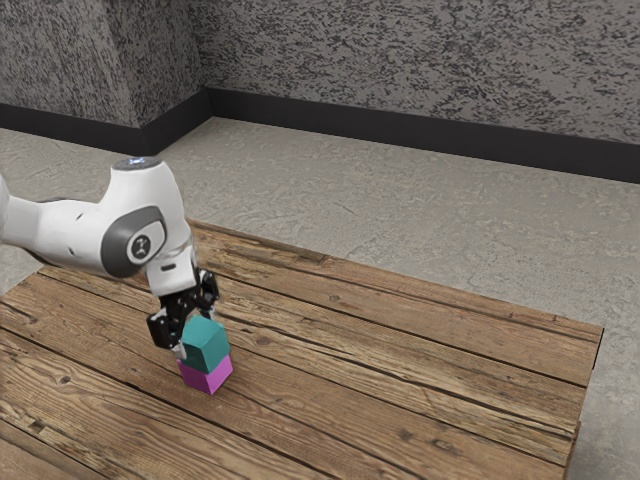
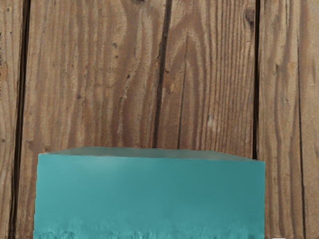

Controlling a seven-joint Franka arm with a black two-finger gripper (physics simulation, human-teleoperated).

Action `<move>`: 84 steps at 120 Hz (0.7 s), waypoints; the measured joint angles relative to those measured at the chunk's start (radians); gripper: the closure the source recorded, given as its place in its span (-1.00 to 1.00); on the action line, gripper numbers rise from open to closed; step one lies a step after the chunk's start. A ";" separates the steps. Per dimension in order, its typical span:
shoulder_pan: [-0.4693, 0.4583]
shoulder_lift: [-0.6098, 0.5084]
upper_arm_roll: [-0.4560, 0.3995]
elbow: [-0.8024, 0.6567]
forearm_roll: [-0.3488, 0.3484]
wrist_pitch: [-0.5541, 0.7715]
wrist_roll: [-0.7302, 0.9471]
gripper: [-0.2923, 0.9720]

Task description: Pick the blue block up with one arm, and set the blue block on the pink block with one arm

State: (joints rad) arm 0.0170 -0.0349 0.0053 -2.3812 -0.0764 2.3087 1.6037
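Note:
A teal-blue block (image 1: 207, 344) rests on top of a pink block (image 1: 207, 377) on the wooden table (image 1: 400, 340), toward the exterior view's left. My black gripper (image 1: 197, 340) reaches down from the white arm and is shut on the blue block; one fingertip (image 1: 178, 351) shows at the block's left side, while the block hides the other. In the wrist view the blue block (image 2: 149, 196) sits large directly under my hand, over the planks. The blue block covers the pink block from there.
The plank table runs far toward the exterior view's right, and its edge (image 1: 590, 380) drops off to a speckled floor. Dark gaps (image 2: 162, 74) run between the planks.

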 joint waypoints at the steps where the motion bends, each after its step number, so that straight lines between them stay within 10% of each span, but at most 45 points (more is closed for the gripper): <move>1: 0.002 0.000 0.000 0.000 -0.001 0.000 0.000 -0.36; 38: 0.008 -0.221 -0.008 0.155 -0.053 -0.249 -0.003 -0.50; 57: -0.018 -0.166 -0.009 0.441 -0.002 -0.512 -0.148 -0.52; 84: -0.030 -0.127 -0.007 0.491 0.072 -0.627 -0.520 -0.53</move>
State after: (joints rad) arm -0.0131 -0.1616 -0.0016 -1.8905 -0.0042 1.6819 1.0836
